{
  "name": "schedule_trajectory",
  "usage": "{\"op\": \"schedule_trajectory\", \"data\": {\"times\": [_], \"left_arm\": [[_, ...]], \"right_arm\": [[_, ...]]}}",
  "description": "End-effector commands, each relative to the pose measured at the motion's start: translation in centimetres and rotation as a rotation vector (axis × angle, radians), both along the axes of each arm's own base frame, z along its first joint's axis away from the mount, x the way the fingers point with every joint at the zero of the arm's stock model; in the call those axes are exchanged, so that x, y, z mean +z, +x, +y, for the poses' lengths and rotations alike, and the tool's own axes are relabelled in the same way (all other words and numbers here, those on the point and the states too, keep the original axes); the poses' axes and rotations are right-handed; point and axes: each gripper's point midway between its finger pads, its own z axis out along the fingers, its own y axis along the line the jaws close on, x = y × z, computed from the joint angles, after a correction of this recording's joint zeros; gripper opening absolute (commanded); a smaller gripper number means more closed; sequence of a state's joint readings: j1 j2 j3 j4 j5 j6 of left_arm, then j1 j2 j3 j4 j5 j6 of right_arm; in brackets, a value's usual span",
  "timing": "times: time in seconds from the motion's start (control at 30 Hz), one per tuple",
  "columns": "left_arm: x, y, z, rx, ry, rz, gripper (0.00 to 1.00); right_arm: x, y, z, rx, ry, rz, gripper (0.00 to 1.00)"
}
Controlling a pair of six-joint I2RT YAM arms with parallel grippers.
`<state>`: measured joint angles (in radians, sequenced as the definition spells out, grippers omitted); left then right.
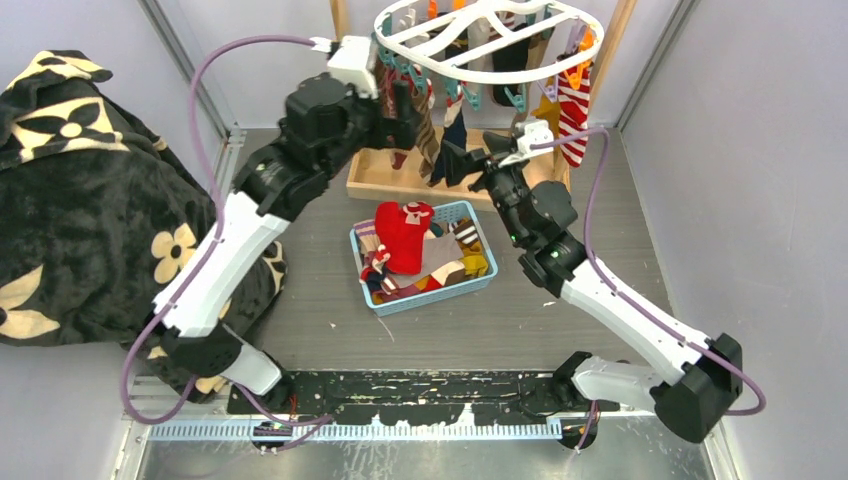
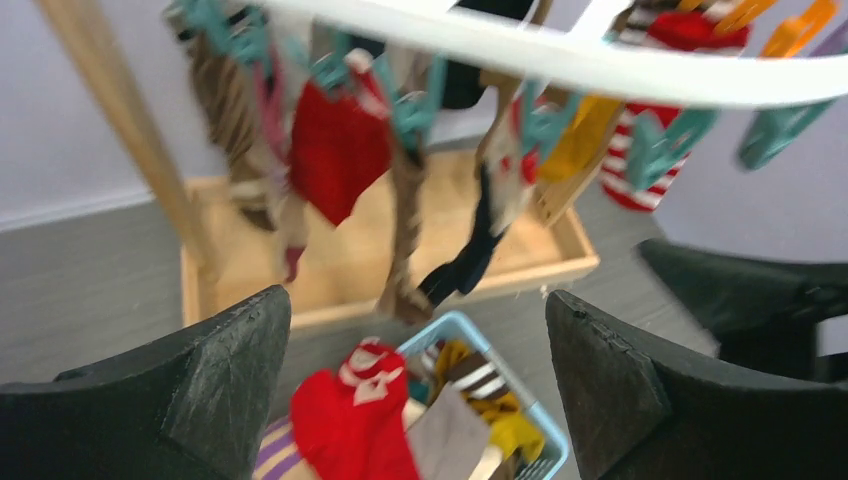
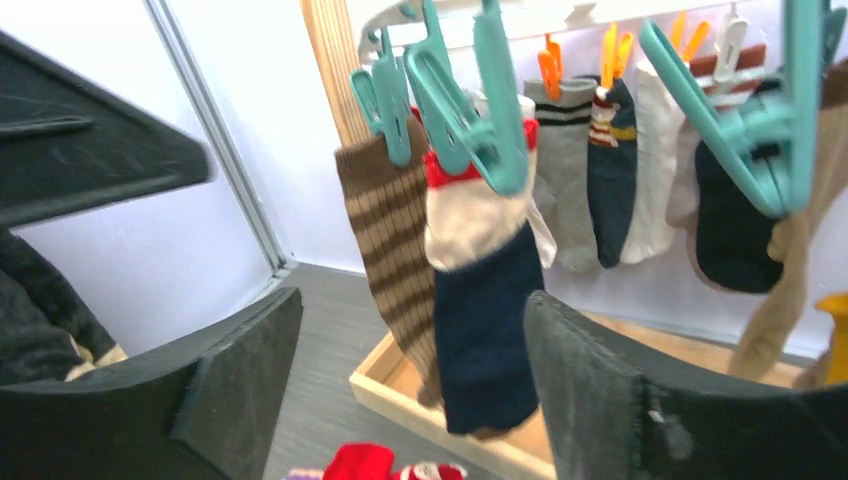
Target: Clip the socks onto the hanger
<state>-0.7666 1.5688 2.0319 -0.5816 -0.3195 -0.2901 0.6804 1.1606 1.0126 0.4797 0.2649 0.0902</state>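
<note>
The white oval hanger (image 1: 490,42) hangs at the back with teal and orange clips and several socks clipped on. In the right wrist view a brown-striped sock (image 3: 390,240) and a navy sock (image 3: 480,340) hang from teal clips (image 3: 470,110). A red-and-white striped sock (image 1: 574,115) hangs at the right. More socks, with a red one (image 1: 405,235) on top, lie in the blue basket (image 1: 440,296). My left gripper (image 1: 405,105) is open and empty, raised beside the hanger's left rim. My right gripper (image 1: 458,162) is open and empty, facing the hanging socks.
The wooden stand's tray (image 1: 370,180) sits under the hanger, its posts rising at the left and right. A big black floral blanket (image 1: 70,200) fills the left side. Grey walls close in both sides. The basket also shows in the left wrist view (image 2: 540,400).
</note>
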Motion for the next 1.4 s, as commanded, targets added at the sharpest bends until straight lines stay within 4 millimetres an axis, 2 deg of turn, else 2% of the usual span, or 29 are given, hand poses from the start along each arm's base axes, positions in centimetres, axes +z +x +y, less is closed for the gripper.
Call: {"op": "schedule_trajectory", "data": {"times": [0.0,0.13,0.23,0.33,0.4,0.53,0.7,0.9,1.03,1.13,1.2,1.27,1.37], "left_arm": [[-2.7,-2.1,5.1,-0.050,0.044,0.104,0.97],[-8.3,-1.7,9.6,-0.068,0.162,0.198,0.96],[-11.8,-0.4,13.6,0.003,0.202,0.235,0.95],[-15.4,1.1,16.5,0.065,0.215,0.252,0.93],[-18.9,1.9,18.1,0.108,0.204,0.293,0.93],[-24.6,3.1,19.3,0.144,0.227,0.364,0.92],[-30.4,4.7,21.1,0.207,0.307,0.462,0.92],[-33.6,7.6,24.0,0.333,0.295,0.429,0.93],[-34.9,8.6,25.6,0.371,0.302,0.347,0.94],[-36.3,8.9,26.1,0.352,0.321,0.328,0.94],[-37.2,9.1,26.4,0.355,0.326,0.339,0.95],[-37.5,9.3,26.4,0.347,0.313,0.380,0.95],[-37.9,9.1,26.2,0.322,0.324,0.410,0.96]], "right_arm": [[-3.4,-1.3,-2.2,-0.047,-0.001,0.105,0.98],[-9.1,-1.0,-5.1,-0.171,0.011,0.241,1.00],[-12.5,-0.4,-8.4,-0.285,0.066,0.318,1.00],[-15.7,0.1,-12.8,-0.458,0.127,0.380,1.00],[-17.8,0.2,-16.2,-0.587,0.165,0.409,1.00],[-21.2,-0.9,-22.9,-0.880,0.187,0.453,1.00],[-23.8,-0.9,-27.3,-1.068,0.144,0.510,1.00],[-26.5,-0.5,-32.4,-1.204,0.238,0.532,1.00],[-28.3,-0.6,-35.5,-1.262,0.253,0.542,1.00],[-28.9,0.4,-36.0,-1.233,0.227,0.542,1.00],[-28.6,1.8,-35.7,-1.185,0.186,0.548,1.00],[-29.1,2.3,-35.4,-1.152,0.085,0.638,1.00],[-30.5,1.0,-35.2,-1.156,0.029,0.744,1.00]]}}
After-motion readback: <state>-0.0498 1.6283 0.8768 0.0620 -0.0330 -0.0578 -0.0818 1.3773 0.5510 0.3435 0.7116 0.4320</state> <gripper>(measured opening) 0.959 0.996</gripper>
